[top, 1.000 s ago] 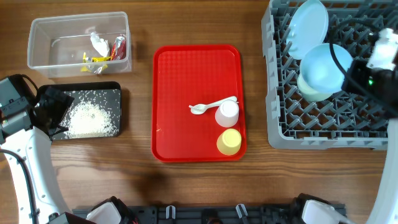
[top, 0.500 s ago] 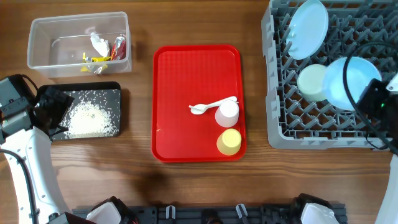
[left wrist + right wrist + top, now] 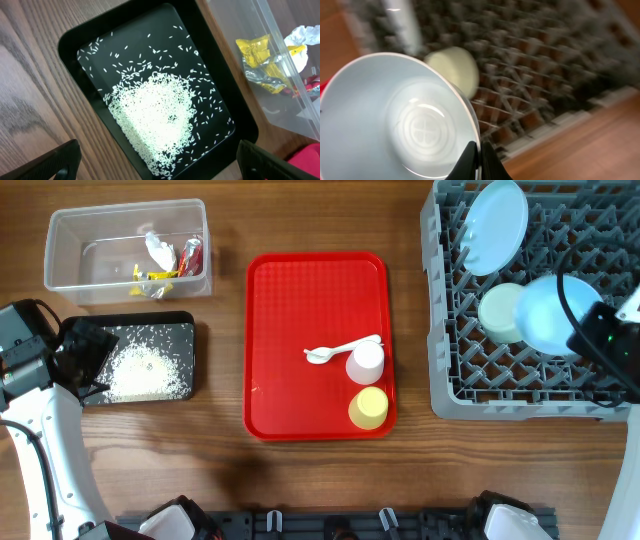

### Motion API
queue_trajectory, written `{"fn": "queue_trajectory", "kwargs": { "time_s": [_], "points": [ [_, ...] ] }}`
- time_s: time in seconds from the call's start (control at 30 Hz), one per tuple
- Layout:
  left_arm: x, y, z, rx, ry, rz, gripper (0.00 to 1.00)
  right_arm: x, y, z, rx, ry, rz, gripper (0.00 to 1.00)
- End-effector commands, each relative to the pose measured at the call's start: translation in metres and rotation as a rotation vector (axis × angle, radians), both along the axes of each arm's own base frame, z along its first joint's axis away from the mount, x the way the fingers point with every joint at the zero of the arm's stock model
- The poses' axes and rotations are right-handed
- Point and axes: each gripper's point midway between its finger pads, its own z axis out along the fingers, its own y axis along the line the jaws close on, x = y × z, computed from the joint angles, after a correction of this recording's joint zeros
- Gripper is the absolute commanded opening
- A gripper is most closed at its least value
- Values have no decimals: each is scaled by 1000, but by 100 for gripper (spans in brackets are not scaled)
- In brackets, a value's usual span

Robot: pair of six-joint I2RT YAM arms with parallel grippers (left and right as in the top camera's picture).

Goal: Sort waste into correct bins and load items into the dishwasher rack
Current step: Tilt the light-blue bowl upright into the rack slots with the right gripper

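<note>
My right gripper [image 3: 478, 156] is shut on the rim of a pale blue bowl [image 3: 548, 313], held over the right part of the grey dishwasher rack [image 3: 455, 385]; the bowl fills the lower left of the right wrist view [image 3: 400, 120]. A mint bowl [image 3: 500, 311] and a pale blue plate [image 3: 495, 225] stand in the rack. My left gripper [image 3: 159, 167] is open over the black tray [image 3: 185, 325] of white rice [image 3: 155, 112]. The clear tub [image 3: 60, 240] holds tissue and yellow and red wrappers [image 3: 165, 260]. A white spoon [image 3: 335, 351], white cup [image 3: 366, 363] and yellow cup [image 3: 368, 408] sit on the red tray [image 3: 290, 300].
The clear tub also shows in the left wrist view [image 3: 260, 30] with yellow wrappers [image 3: 260, 55]. Bare wood table lies between the red tray and the rack and along the front.
My right gripper carried the pale blue bowl from on top of the mint bowl to the right and slightly down over the rack. The left arm has not moved.
</note>
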Motion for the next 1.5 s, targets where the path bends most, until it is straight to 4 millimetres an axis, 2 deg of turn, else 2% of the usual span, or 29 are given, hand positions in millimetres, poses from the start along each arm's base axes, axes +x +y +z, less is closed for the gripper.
{"fn": "queue_trajectory", "kwargs": {
  "time_s": [0.0, 0.13, 0.2, 0.27, 0.3, 0.37, 0.47, 0.63, 0.77, 1.0, 1.17, 1.33, 1.47],
  "points": [
    [2, 0, 0, -14, -5, 7, 100, 21, 38, 11, 114, -94, 243, 4],
    [2, 0, 1, -14, -6, 7, 100, 29, 42, 9, 113, -99, 300, 4],
    [2, 0, 0, -14, -6, 7, 100, 28, 28, 2, 71, -59, 247, 4],
    [2, 0, 0, -14, -6, 7, 100, 16, -5, -8, -10, 24, 43, 4],
    [2, 0, 0, -14, -6, 7, 100, 3, -26, -13, -50, 71, -136, 4],
    [2, 0, 0, -14, -6, 7, 100, -14, -44, -18, -98, 127, -294, 4],
    [2, 1, 1, -12, -9, 7, 100, -31, -49, -33, -112, 246, -351, 4],
    [3, 1, 1, -11, -11, 7, 100, -56, -61, -43, -156, 362, -514, 5],
    [3, 1, 1, -11, -11, 7, 100, -57, -73, -44, -224, 388, -588, 4],
    [3, 1, 1, -11, -11, 7, 100, -37, -86, -51, -366, 422, -604, 4],
    [3, 1, 1, -10, -11, 7, 100, -11, -81, -35, -580, 385, -551, 4],
    [5, 2, 2, -5, -20, 7, 100, 13, -60, 19, -943, 261, -488, 4],
    [5, 2, 2, -6, -20, 7, 100, 27, -34, 42, -1110, 230, -386, 4]
  ]
}}
